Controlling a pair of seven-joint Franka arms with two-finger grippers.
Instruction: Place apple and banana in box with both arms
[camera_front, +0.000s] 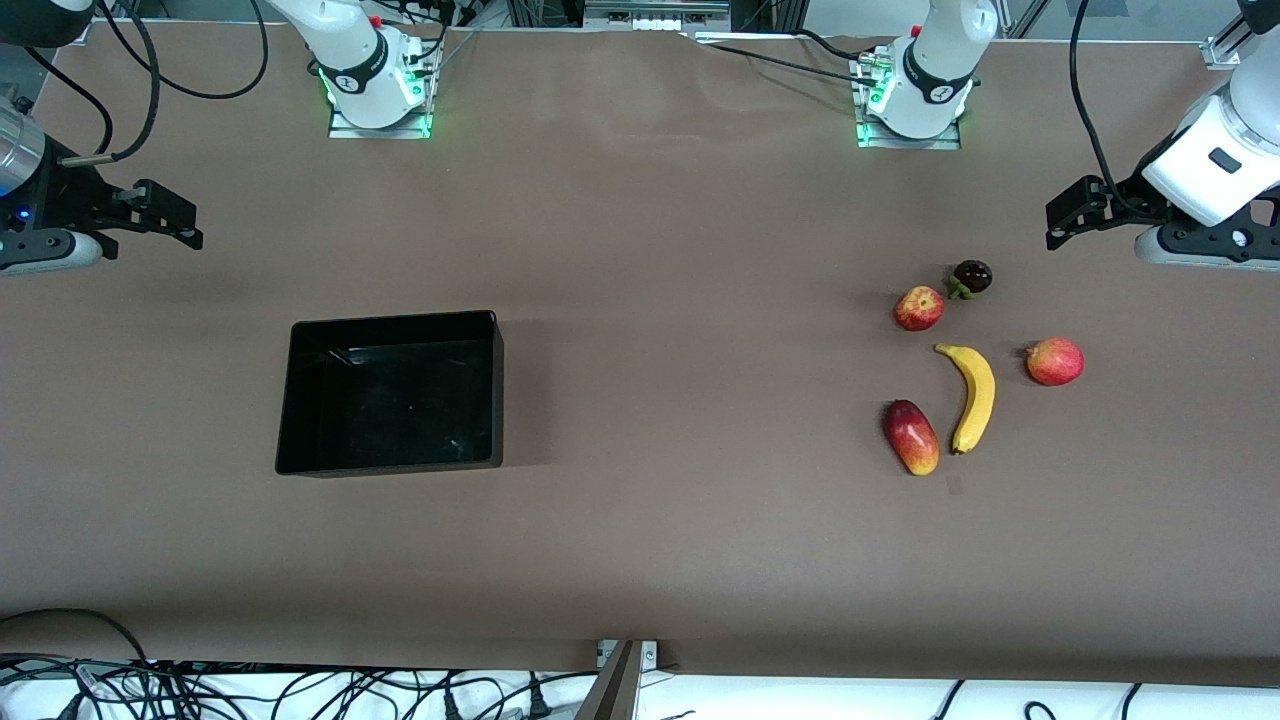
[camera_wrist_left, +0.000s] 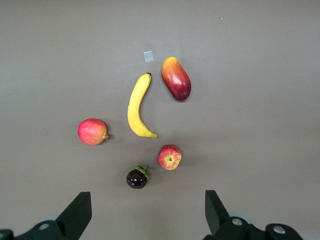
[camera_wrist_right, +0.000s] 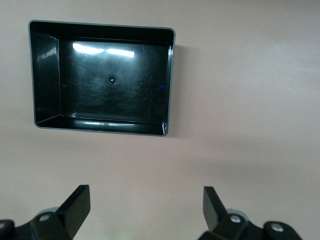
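The apple (camera_front: 919, 308) lies on the brown table toward the left arm's end; it also shows in the left wrist view (camera_wrist_left: 169, 157). The banana (camera_front: 972, 397) (camera_wrist_left: 137, 106) lies just nearer the front camera than the apple. The black box (camera_front: 497, 400) stands empty toward the right arm's end and shows in the right wrist view (camera_wrist_right: 45, 75). My left gripper (camera_front: 1062, 222) (camera_wrist_left: 146, 212) is open and empty, up in the air beside the fruit group. My right gripper (camera_front: 185, 220) (camera_wrist_right: 145, 207) is open and empty, over bare table beside the box.
A dark purple mangosteen (camera_front: 971, 277) (camera_wrist_left: 137, 177) lies beside the apple. A pink-red round fruit (camera_front: 1055, 361) (camera_wrist_left: 92, 131) and an oblong red-and-yellow mango (camera_front: 911, 437) (camera_wrist_left: 176, 78) flank the banana. A small grey patch (camera_front: 953, 485) sits near the mango.
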